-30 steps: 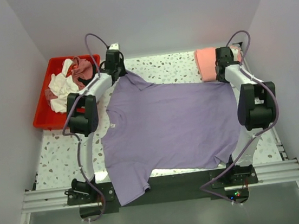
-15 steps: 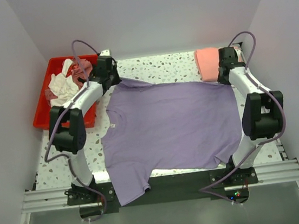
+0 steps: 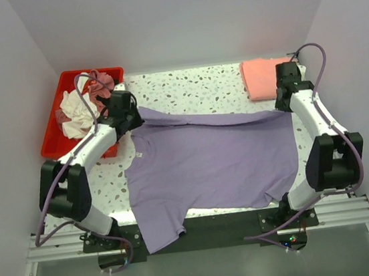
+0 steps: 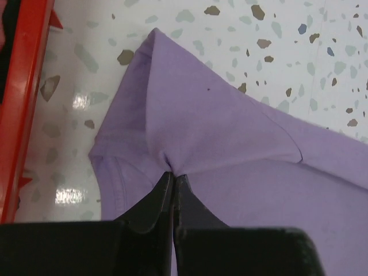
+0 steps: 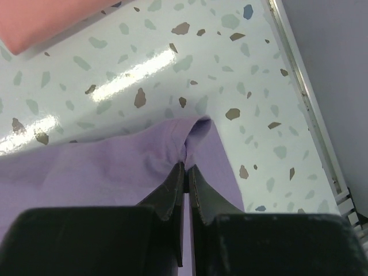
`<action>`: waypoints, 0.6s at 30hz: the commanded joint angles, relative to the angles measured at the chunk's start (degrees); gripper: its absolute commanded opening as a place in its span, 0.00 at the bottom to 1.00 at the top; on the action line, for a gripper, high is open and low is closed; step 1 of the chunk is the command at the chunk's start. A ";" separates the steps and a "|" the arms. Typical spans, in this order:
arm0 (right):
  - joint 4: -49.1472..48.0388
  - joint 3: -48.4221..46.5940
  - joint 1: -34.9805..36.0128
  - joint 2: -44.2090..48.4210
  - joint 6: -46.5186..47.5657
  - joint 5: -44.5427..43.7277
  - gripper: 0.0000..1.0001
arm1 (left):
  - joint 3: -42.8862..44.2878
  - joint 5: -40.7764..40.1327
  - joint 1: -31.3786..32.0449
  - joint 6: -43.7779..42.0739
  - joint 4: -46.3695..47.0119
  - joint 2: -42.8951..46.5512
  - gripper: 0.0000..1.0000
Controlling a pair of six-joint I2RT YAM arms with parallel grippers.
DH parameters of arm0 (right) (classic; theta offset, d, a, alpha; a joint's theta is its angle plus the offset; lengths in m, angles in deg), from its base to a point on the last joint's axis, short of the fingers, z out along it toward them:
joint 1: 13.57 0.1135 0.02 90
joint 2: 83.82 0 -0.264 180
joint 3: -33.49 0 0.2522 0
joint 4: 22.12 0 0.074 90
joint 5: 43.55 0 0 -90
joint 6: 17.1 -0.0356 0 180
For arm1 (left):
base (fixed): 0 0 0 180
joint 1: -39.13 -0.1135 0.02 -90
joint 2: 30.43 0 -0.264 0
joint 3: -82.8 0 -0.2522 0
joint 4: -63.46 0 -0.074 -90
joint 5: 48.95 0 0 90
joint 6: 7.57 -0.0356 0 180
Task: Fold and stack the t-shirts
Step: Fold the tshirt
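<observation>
A large lavender-purple t-shirt (image 3: 208, 162) lies spread on the speckled table, its near sleeve hanging over the front edge. Its far edge is folded back toward me. My left gripper (image 3: 130, 120) is shut on the shirt's far-left sleeve; in the left wrist view the cloth (image 4: 230, 132) is pinched at my gripper (image 4: 173, 174). My right gripper (image 3: 287, 103) is shut on the far-right corner; the right wrist view shows the cloth (image 5: 115, 167) bunched at my gripper (image 5: 186, 165). A folded salmon-pink t-shirt (image 3: 258, 78) lies at the far right.
A red plastic tray (image 3: 56, 137) at the far left holds crumpled white (image 3: 72, 115) and dusty-rose (image 3: 100, 82) shirts; its rim shows in the left wrist view (image 4: 23, 103). A metal rail (image 5: 305, 98) runs along the table's right edge. White walls enclose the table.
Both grippers have drawn the shirt's far edge toward the near side, folding the far strip over. The left arm swung left and nearer; the right arm moved nearer.
</observation>
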 commanded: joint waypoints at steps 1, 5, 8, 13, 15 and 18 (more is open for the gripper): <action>2.63 1.18 -0.29 4.03 0.34 -2.60 0.00 | -3.85 -0.07 0.71 3.80 -0.40 7.63 0.00; 2.72 3.73 -0.29 5.88 0.17 -2.43 0.00 | -7.81 -0.42 0.98 4.95 -0.75 11.60 0.00; 2.71 4.09 -0.29 5.97 0.43 -2.78 0.00 | -9.49 0.02 1.24 5.57 -2.06 13.01 0.00; 3.77 3.82 -0.37 6.06 0.60 -4.45 0.00 | -10.45 -1.12 1.94 8.01 -5.15 16.17 0.00; 3.42 3.82 -0.29 5.89 0.69 -4.62 0.00 | -10.89 -2.70 3.25 9.60 -6.90 17.49 0.00; 3.59 3.38 -0.37 4.92 0.78 -5.24 0.00 | -10.46 -5.25 6.15 10.75 -7.96 20.13 0.00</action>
